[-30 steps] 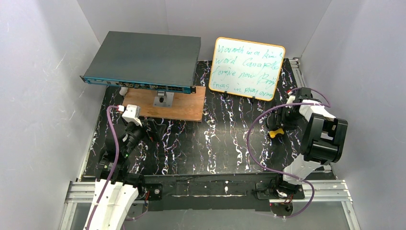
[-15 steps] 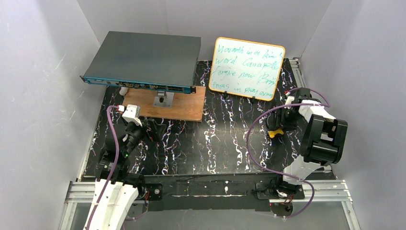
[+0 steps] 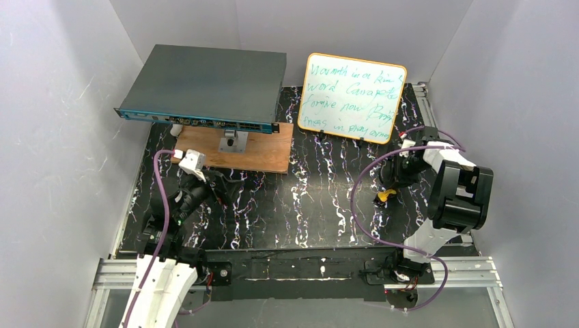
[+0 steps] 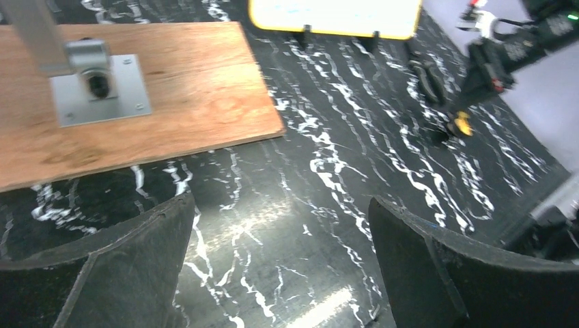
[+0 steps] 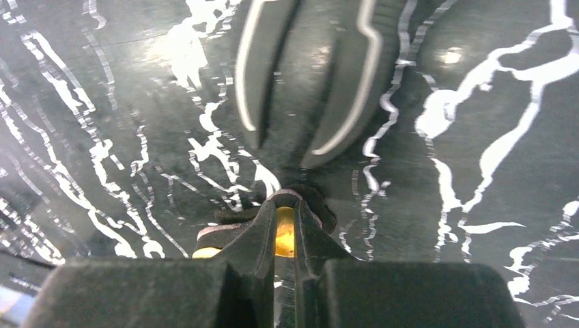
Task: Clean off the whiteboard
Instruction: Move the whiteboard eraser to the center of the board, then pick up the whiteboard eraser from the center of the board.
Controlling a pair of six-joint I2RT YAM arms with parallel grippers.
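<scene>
The whiteboard (image 3: 354,98) leans upright at the back right, yellow-framed and covered in green handwriting; its lower edge shows in the left wrist view (image 4: 334,14). My right gripper (image 3: 390,186) (image 5: 285,208) is low over the black marbled mat in front of the board. Its jaws are shut on a small yellow eraser with a black felt pad (image 5: 285,232) (image 3: 385,196) (image 4: 464,125). My left gripper (image 3: 222,183) (image 4: 280,260) hangs wide open over bare mat at the left, holding nothing.
A dark-grey flat box (image 3: 205,85) stands on a metal post (image 3: 232,141) fixed to a brown wooden board (image 3: 235,154) at the back left. A black tool with grey-edged handles (image 5: 314,75) (image 4: 427,76) lies on the mat just beyond the eraser. Grey walls close in on both sides.
My right gripper's jaws have shut on the yellow eraser, and it has shifted slightly left and nearer. The left gripper stays wide open.
</scene>
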